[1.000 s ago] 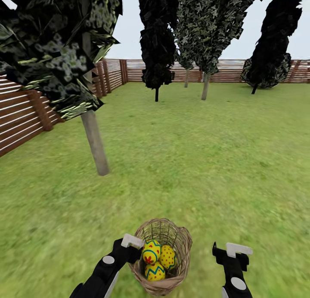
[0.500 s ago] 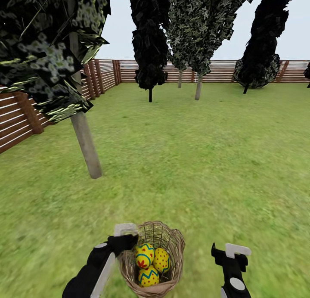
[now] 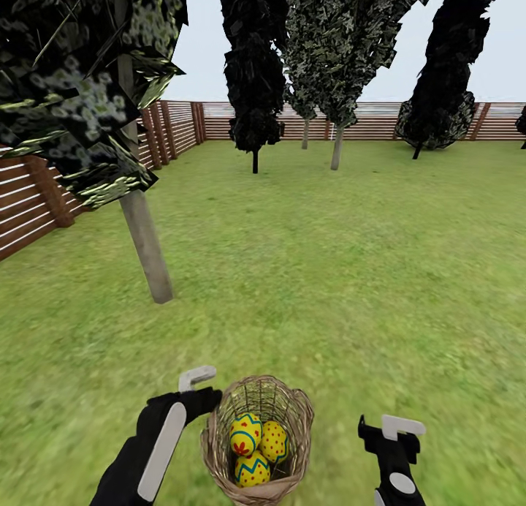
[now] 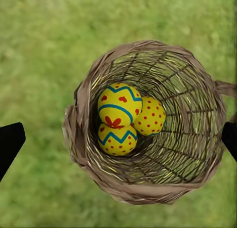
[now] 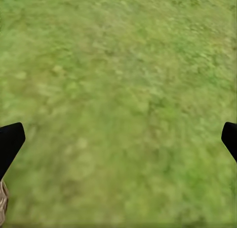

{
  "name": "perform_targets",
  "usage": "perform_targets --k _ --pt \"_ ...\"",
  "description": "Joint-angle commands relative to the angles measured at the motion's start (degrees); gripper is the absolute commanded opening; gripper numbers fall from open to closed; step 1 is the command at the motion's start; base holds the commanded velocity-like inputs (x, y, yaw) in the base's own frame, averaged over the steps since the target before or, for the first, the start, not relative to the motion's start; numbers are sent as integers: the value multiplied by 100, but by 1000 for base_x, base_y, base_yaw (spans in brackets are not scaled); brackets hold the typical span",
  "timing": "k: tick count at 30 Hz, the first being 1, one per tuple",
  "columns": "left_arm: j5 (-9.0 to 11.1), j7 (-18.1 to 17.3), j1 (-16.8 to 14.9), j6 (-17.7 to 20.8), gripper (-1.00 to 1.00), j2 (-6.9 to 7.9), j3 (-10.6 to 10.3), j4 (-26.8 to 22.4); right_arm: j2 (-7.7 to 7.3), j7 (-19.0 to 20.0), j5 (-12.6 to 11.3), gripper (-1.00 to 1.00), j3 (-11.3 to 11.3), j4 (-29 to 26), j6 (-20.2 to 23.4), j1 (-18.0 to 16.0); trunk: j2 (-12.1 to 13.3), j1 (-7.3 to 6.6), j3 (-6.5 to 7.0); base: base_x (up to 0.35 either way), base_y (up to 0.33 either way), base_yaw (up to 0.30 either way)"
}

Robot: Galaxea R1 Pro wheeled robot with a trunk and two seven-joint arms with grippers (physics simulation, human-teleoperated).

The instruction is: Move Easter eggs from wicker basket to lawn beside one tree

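Note:
The wicker basket (image 3: pixel 257 440) stands on the lawn (image 3: pixel 336 272) right in front of me, with the three Easter eggs (image 3: pixel 254 447) inside it. The left wrist view looks straight down into the basket (image 4: pixel 192 114) at the yellow eggs (image 4: pixel 121 119) with blue zigzags and red dots. My left gripper (image 3: pixel 199 389) hovers beside the basket's left rim, open (image 4: pixel 118 139) but narrower than the basket. My right gripper (image 3: pixel 386 429) hangs open to the basket's right over bare grass (image 5: pixel 118 109). A pale-trunked tree (image 3: pixel 146 250) stands ahead on the left.
A brown slat fence (image 3: pixel 29 199) runs along the left and the far side. A second pale-trunked tree (image 3: pixel 337 148) and two black cypress-shaped trees (image 3: pixel 254 89) stand near the far fence. Open grass lies between me and them.
The view shifted a little a second ago, then held still. My left gripper has drawn away from the basket's left rim and turned, with its white finger now raised. The right gripper stayed put.

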Motion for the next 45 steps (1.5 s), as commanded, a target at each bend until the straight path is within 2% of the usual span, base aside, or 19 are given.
perform_targets --k 1,3,5,9,11,15,27,32,33,34,35,36,40,41,45 --pt "132 58 -4 -81 100 0 -4 65 0 -21 -2 100 -6 -11 30 -2 -3 0 -5 0 0 0" --pt "293 64 -27 -221 100 -4 -7 440 -13 -24 -2 100 -16 -34 34 -2 -3 0 -5 0 0 0" --pt "413 83 -266 -290 100 -43 -50 1109 -27 -24 4 100 -17 -145 74 0 -3 0 -5 0 0 0" --pt "461 98 -649 -454 100 -64 -168 2116 -1 -32 14 100 1 -865 464 -2 -3 0 -5 0 0 0" --pt "421 129 -580 -423 100 2 -160 2064 2 -97 33 100 67 -920 524 56 -3 0 -5 0 0 0" --pt "413 175 -561 -413 100 35 -161 2036 -2 -106 49 100 105 -918 652 67 -3 0 -5 0 0 0" --pt "387 208 -566 -415 100 57 -182 1907 -13 -69 70 100 123 -531 1037 70 -3 0 -5 0 0 0" --pt "355 249 -700 -419 100 144 -166 1877 -23 -47 44 100 112 -479 1197 55 -3 0 -5 0 0 0" --pt "355 251 -941 -432 100 158 -164 2317 -23 -34 42 100 107 -864 1790 53 -3 0 -5 0 0 0" --pt "353 252 -1142 -444 100 165 -165 2639 -25 30 37 100 92 -1121 2107 49 -3 0 -5 0 0 0" --pt "357 253 -1637 -599 100 159 -169 3505 -86 478 12 100 42 -1751 2918 12 -3 0 -5 0 0 0" --pt "358 254 -2129 -1133 100 141 -176 4338 -248 1168 -2 100 -126 -2095 3575 -138 -3 0 -5 0 0 0" --pt "356 254 -2516 -1493 100 68 -179 5210 -373 1511 -36 100 -471 -2175 4023 -615 -3 0 -5 0 0 0" --pt "362 252 -2585 -1579 100 48 -179 5359 -408 1574 -29 100 -540 -2172 4310 -739 -3 0 -5 0 0 0" --pt "367 207 -2626 -1710 100 42 -182 5293 -426 1861 -7 100 -568 -2133 4539 -813 -3 0 -5 0 0 0"
